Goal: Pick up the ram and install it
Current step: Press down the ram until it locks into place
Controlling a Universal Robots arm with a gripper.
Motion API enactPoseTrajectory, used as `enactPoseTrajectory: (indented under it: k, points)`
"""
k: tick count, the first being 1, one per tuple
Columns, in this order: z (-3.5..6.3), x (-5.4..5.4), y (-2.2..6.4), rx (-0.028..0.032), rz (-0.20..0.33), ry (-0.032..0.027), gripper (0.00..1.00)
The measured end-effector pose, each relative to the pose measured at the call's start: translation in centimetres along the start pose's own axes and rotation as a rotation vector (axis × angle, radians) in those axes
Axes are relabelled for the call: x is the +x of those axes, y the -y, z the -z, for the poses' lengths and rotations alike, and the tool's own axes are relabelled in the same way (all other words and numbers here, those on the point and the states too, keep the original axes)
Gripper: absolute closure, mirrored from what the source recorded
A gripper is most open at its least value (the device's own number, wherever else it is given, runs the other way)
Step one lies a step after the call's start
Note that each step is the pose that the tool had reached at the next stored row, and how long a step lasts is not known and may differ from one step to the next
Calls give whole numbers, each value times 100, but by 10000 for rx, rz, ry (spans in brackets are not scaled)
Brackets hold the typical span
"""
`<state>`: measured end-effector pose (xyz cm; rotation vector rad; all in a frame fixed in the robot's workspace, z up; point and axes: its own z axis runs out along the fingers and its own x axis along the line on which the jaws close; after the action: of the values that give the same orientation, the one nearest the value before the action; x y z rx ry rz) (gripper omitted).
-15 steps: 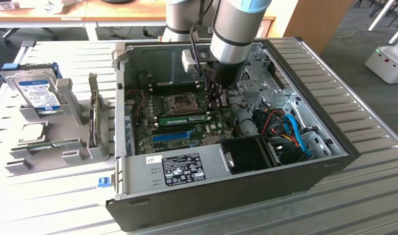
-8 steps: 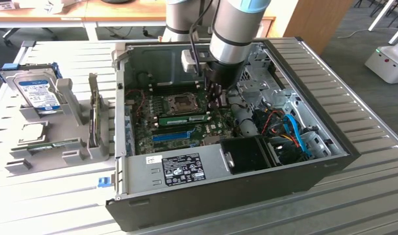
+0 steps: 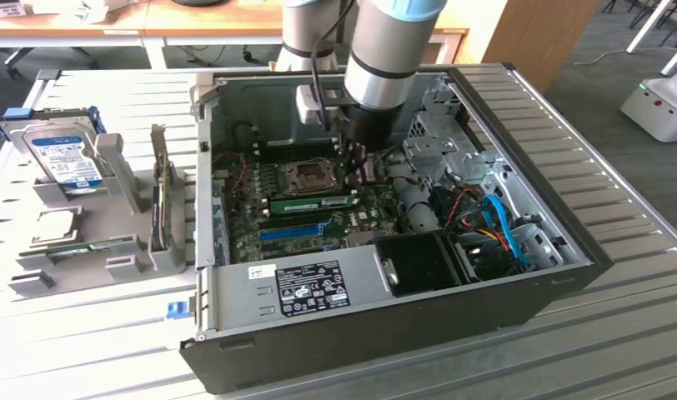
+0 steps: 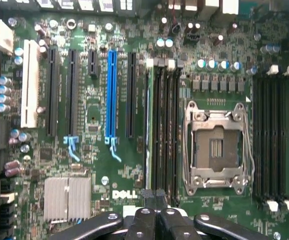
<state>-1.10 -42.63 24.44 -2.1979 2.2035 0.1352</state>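
The ram [image 3: 313,203] is a long green stick lying along the motherboard, in line with the memory slots inside the open computer case [image 3: 561,250]. In the wrist view the ram [image 4: 147,130] shows as a thin green edge standing in the slot beside the black memory slots [image 4: 164,125]. My gripper [image 4: 154,196] hangs just over the near end of those slots. Its fingers [image 4: 145,195] are pressed together and shut, with nothing between them. In the exterior view my gripper [image 3: 361,167] is inside the case, above the board next to the processor socket [image 3: 311,173].
A blue-labelled hard drive [image 3: 62,158] stands in a grey rack [image 3: 105,250] on the slatted table at the exterior view's left. The board carries a blue slot [image 4: 111,95], black card slots and a silver heatsink [image 4: 67,199]. Blue cables [image 3: 505,225] and a black shroud [image 3: 422,262] crowd the case's right side.
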Motion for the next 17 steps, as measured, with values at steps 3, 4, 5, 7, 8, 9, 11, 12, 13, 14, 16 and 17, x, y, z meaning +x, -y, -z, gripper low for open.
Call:
enactPoseTrajectory:
  k: [3, 4, 5, 7, 8, 9, 11, 12, 13, 14, 16, 17]
  points:
    - [-4, 0, -63, 1, 1, 1, 89]
    - [-6, 0, -87, 1, 0, 2, 89]
    - [-8, 0, -113, 1, 1, 4, 89]
    - [-11, 1, -164, 1, 1, 3, 89]
    - [-12, 1, -190, 1, 2, 2, 89]
    - [-13, 1, -219, 1, 2, 2, 89]
    - [-17, 2, -277, 1, 0, 2, 89]
    - [-18, 2, -307, 0, 1, 1, 89]
    - [-20, 2, -335, 0, 1, 1, 89]
    - [-21, 2, -362, 1, 1, 1, 89]
    - [-24, 2, -415, 1, -1, 1, 89]
    - [-26, 2, -442, 1, 0, 1, 89]
